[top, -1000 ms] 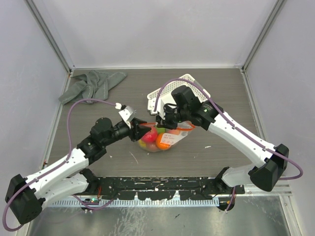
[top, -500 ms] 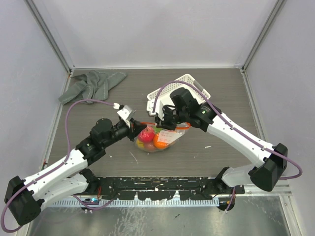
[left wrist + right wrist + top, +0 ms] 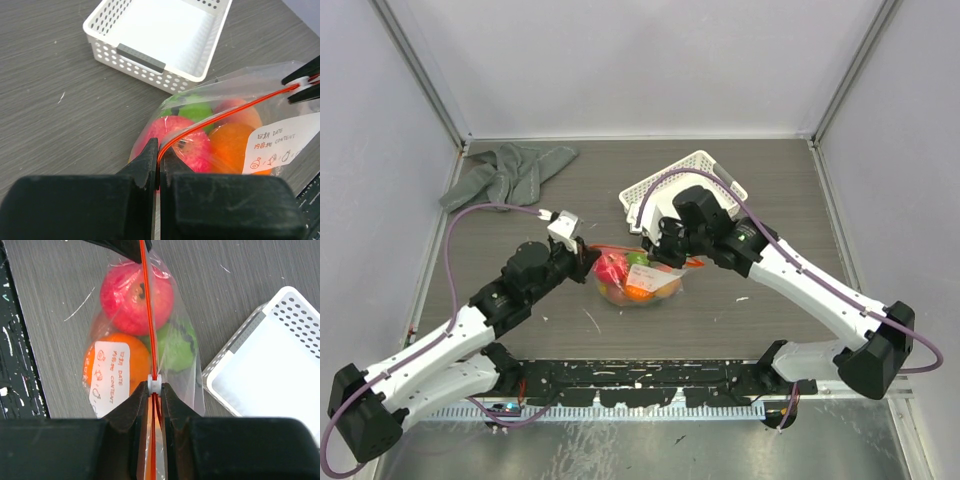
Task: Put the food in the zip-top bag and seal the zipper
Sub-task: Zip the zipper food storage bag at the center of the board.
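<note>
**Top view.** The bag (image 3: 638, 280) lies just below the middle of the frame, between the two arms. All the toy fruit (image 3: 620, 272) you can see sits inside it. The left gripper (image 3: 582, 258) is at the bag's left end and the right gripper (image 3: 665, 255) at its upper right. The basket (image 3: 682, 185) stands just beyond the right gripper. The cloth (image 3: 505, 170) lies well apart at upper left.

**Left wrist view.** The jaws are closed on the near end of the zipper (image 3: 220, 116). From there the strip runs up and to the right as one taut line over the fruit, to the white slider (image 3: 300, 82) at the right edge.

**Right wrist view.** The jaws are pinched on the zipper at the slider (image 3: 155, 384), which sits right at the fingertips. The strip runs straight up the frame to the left gripper's tips at the top edge.

**Judgement.** The coming move turns on the strip's long axis, which lies gripper to gripper. You would draw the slider along that line while the left end stays anchored. You cannot tell whether the tracks are mated. Nothing sits on the strip between the jaws, and only the basket crowds the right arm.
</note>
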You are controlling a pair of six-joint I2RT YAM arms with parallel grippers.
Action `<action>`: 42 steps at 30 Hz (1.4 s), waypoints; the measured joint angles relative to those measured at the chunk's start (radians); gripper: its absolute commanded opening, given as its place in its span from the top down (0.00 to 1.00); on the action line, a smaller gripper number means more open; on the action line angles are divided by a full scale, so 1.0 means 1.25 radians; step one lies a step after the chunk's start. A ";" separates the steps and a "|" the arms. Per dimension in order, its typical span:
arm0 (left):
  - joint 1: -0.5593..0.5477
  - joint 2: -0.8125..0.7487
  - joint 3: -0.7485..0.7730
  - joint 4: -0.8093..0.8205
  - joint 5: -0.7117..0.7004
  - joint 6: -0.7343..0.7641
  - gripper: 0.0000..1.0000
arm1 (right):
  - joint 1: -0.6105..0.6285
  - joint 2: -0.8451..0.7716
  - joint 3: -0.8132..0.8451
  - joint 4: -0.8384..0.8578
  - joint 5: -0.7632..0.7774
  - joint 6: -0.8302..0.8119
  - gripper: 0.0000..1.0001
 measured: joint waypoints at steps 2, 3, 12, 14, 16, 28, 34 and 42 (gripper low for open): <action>0.002 -0.009 0.000 -0.014 -0.016 -0.003 1.00 | 0.000 -0.006 -0.005 0.002 0.013 0.009 0.99; 0.003 -0.015 0.000 -0.020 -0.024 -0.005 1.00 | 0.000 -0.010 -0.008 0.002 0.020 0.013 0.99; 0.023 -0.046 0.000 -0.050 -0.059 -0.020 1.00 | 0.000 -0.072 -0.045 0.005 0.063 0.037 0.99; 0.029 -0.046 0.000 -0.057 -0.063 -0.024 1.00 | 0.000 -0.086 -0.056 0.005 0.070 0.039 0.99; 0.036 -0.045 0.000 -0.065 -0.069 -0.031 1.00 | 0.000 -0.098 -0.066 0.005 0.081 0.043 0.99; 0.081 -0.045 0.002 -0.093 -0.086 -0.067 1.00 | -0.006 -0.136 -0.088 0.003 0.125 0.057 0.99; 0.103 -0.052 0.002 -0.109 -0.099 -0.085 1.00 | -0.011 -0.147 -0.094 0.000 0.143 0.057 0.99; 0.137 -0.050 0.009 -0.127 -0.087 -0.112 1.00 | -0.014 -0.169 -0.114 0.000 0.157 0.061 0.99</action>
